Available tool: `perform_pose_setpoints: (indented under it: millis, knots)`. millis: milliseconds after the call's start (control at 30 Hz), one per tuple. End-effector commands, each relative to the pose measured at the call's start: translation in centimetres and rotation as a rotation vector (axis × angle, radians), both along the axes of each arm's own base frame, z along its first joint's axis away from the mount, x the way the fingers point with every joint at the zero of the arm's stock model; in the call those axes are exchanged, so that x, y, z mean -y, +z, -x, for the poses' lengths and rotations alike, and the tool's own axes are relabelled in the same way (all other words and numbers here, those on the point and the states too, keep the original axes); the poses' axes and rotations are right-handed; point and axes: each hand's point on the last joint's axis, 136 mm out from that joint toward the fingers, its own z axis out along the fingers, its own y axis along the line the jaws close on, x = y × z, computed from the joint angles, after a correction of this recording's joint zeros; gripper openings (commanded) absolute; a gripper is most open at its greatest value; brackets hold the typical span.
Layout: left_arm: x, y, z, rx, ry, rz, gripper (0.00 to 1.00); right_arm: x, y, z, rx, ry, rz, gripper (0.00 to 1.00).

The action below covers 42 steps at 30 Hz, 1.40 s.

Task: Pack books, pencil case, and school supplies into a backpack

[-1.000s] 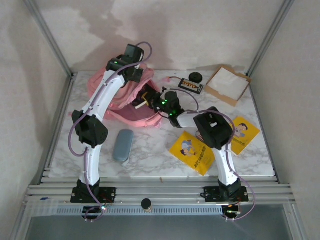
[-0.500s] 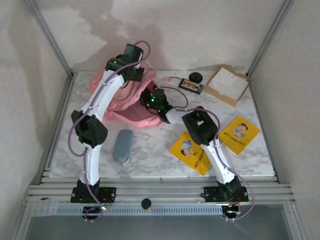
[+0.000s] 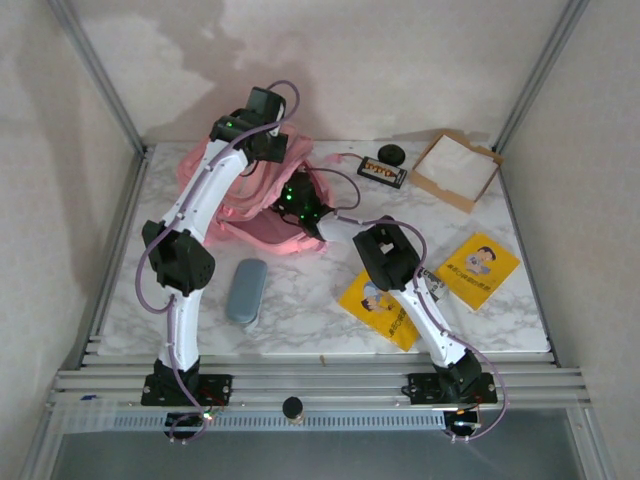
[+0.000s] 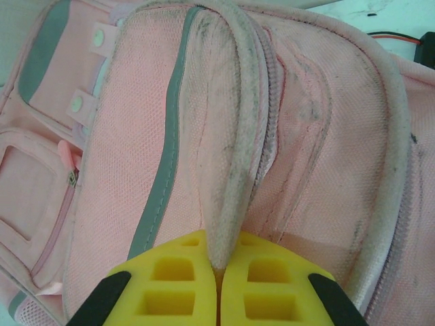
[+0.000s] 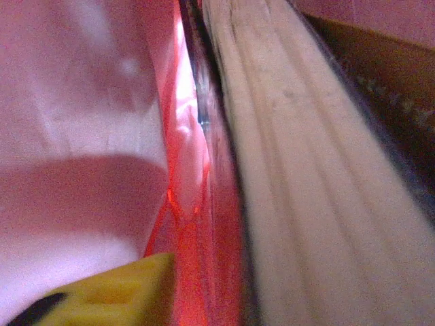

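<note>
The pink backpack [image 3: 235,195] lies at the back left with its mouth facing right. My left gripper [image 4: 219,272] is shut on a raised pink fold of the backpack [image 4: 231,136], and it sits over the bag's top [image 3: 268,150]. My right wrist [image 3: 297,196] reaches into the mouth. Inside, one yellow finger [image 5: 109,288] stands off from a book's pale page edge [image 5: 319,176] with a red-lit gap between them. The other finger is hidden. Two yellow books [image 3: 385,305] [image 3: 478,268] lie at the front right. The grey-blue pencil case [image 3: 246,290] lies in front of the bag.
A black item with orange marks [image 3: 382,172] and a black round object [image 3: 390,153] sit at the back. A cardboard tray [image 3: 455,168] is at the back right. The marble table [image 3: 300,320] has bare room between the pencil case and the books.
My right arm has pushed left, deeper into the backpack's mouth, and its elbow has followed. The left gripper has kept its hold and has not moved.
</note>
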Motion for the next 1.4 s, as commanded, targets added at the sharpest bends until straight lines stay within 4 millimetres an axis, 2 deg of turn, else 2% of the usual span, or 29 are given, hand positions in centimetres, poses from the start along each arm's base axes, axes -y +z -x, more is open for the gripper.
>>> perform_pose_setpoints:
  millis: [0,67,133,300,467,600,767,833,933,1033,1067,1133,1367]
  knots:
    - [-0.3,8.8,-0.3,0.239,0.016,0.109,0.00,0.1,3.9,0.1,0.092,-0.014,0.011,0.54]
    - [-0.6,9.0,-0.3,0.243,0.021,0.112,0.00,0.7,5.2,0.3,0.118,-0.018,0.036,0.64]
    - [-0.9,9.2,-0.3,0.248,0.026,0.114,0.00,1.4,6.2,0.8,0.129,-0.028,0.048,0.69]
    - [-1.6,9.8,-0.2,0.257,0.041,0.121,0.00,3.1,7.0,2.3,0.123,-0.037,0.076,0.78]
    - [-1.7,9.9,-0.2,0.260,0.041,0.133,0.00,3.8,5.0,3.5,0.072,-0.018,0.117,0.78]
    - [-1.5,9.6,-0.3,0.250,0.035,0.148,0.00,3.1,2.9,2.4,0.041,0.000,0.157,0.81]
    - [-1.4,9.8,-0.2,0.250,0.033,0.157,0.00,1.0,3.5,-0.1,0.097,-0.006,0.175,0.76]
    - [-1.3,9.9,-0.1,0.253,0.031,0.164,0.00,0.3,2.8,-1.1,0.109,-0.002,0.237,0.73]
    - [-1.1,10.1,0.0,0.253,0.023,0.172,0.00,0.4,2.1,-1.9,0.100,0.009,0.244,0.76]
    - [-1.3,10.2,0.0,0.258,0.027,0.171,0.00,1.2,2.0,-1.7,0.112,0.002,0.312,0.87]
    - [-1.3,10.2,0.0,0.256,0.026,0.171,0.00,1.5,2.4,-1.4,0.124,-0.001,0.337,0.93]
    - [-1.2,10.2,0.0,0.258,0.025,0.175,0.00,2.1,3.2,-0.8,0.155,-0.007,0.378,0.98]
    - [-1.4,10.6,0.1,0.266,0.032,0.184,0.00,3.4,4.6,0.8,0.172,0.021,0.481,0.99]
